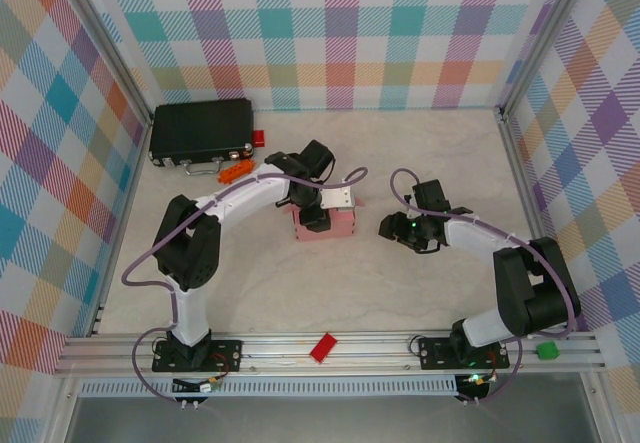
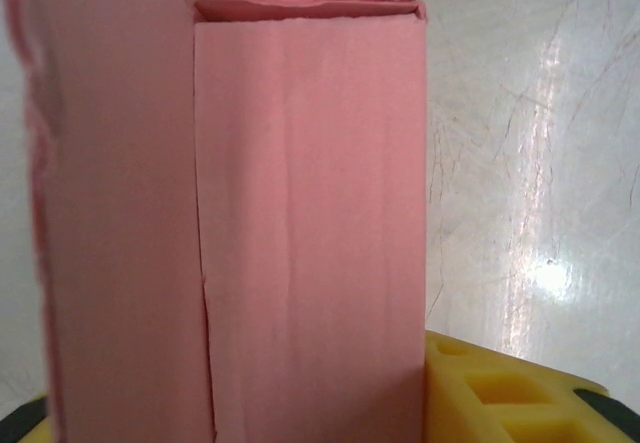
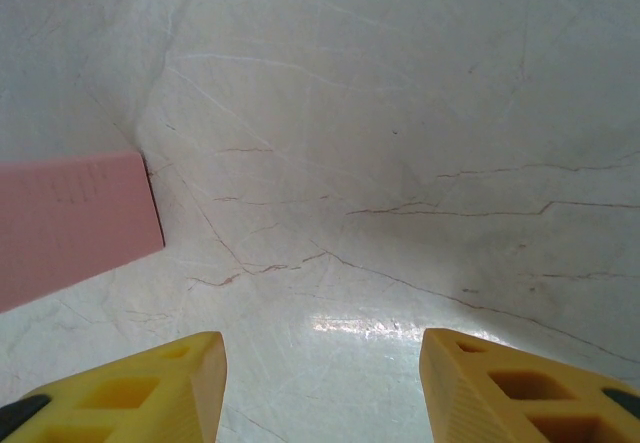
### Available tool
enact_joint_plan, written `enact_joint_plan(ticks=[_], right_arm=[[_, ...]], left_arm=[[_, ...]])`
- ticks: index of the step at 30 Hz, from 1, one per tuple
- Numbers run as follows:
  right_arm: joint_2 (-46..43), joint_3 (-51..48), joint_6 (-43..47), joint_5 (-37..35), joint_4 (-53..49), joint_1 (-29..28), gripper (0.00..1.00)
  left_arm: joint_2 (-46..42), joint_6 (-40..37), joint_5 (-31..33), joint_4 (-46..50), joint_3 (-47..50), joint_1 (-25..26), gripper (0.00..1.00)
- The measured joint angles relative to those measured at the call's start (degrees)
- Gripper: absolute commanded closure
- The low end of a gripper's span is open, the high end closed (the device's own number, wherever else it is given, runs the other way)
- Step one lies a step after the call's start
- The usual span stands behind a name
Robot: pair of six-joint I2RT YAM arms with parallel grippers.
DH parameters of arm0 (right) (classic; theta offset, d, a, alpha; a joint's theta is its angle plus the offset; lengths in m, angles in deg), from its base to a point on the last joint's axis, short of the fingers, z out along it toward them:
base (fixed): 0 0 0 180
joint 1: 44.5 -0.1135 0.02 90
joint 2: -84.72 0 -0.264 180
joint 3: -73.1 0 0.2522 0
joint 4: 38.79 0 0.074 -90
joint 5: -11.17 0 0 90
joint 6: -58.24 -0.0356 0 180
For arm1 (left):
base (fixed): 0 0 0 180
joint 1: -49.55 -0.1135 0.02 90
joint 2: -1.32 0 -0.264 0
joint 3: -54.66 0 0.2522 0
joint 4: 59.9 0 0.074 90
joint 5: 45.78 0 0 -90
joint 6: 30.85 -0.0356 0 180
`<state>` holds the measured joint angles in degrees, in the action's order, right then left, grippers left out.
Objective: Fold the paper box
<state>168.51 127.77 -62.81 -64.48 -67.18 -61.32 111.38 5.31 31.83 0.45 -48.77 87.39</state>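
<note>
- The paper box [image 1: 335, 225], pink, stands mid-frame in the top view on the table [image 1: 420, 153], with a flap raised.
- The left gripper [image 1: 313, 213] is at the box, jaws about half open: in the wrist view the box wall lies flush against one yellow finger [image 2: 500, 393].
- The right gripper [image 3: 320, 383] is just right of the box, jaws apart and empty.

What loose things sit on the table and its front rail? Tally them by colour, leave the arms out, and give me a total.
Pink: 1, the paper box
Black: 1, the case
Red: 2, the block by the case and the block on the rail
Orange: 1, a small piece in front of the case
Green: 1, a cube on the rail
Total: 6
</note>
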Motion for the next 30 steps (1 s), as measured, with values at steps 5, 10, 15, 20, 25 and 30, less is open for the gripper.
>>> enact_joint_plan(ticks=[5,10,15,20,25,30], right_arm=[[0.0,0.0,0.0,0.0,0.0,0.0,0.45],[0.0,-0.1,0.0,0.0,0.0,0.0,0.46],[0.0,-0.5,0.0,0.0,0.0,0.0,0.46],[0.0,-0.7,0.0,0.0,0.1,0.0,0.46],[0.0,-0.7,0.0,0.0,0.2,0.0,0.46],[0.0,-0.7,0.3,0.0,-0.1,0.0,0.46]], left_arm=[[1.1,-2.1,0.1,0.7,-1.4,0.0,0.37],[1.5,-2.5,0.9,1.4,-2.2,0.0,0.23],[1.5,-2.5,1.1,1.7,-2.8,0.0,0.16],[1.4,-2.6,1.1,2.3,-3.2,0.0,0.13],[0.8,-2.6,1.1,3.1,-3.9,0.0,0.06],[-3.2,-1.9,1.1,3.0,-4.0,0.0,0.06]])
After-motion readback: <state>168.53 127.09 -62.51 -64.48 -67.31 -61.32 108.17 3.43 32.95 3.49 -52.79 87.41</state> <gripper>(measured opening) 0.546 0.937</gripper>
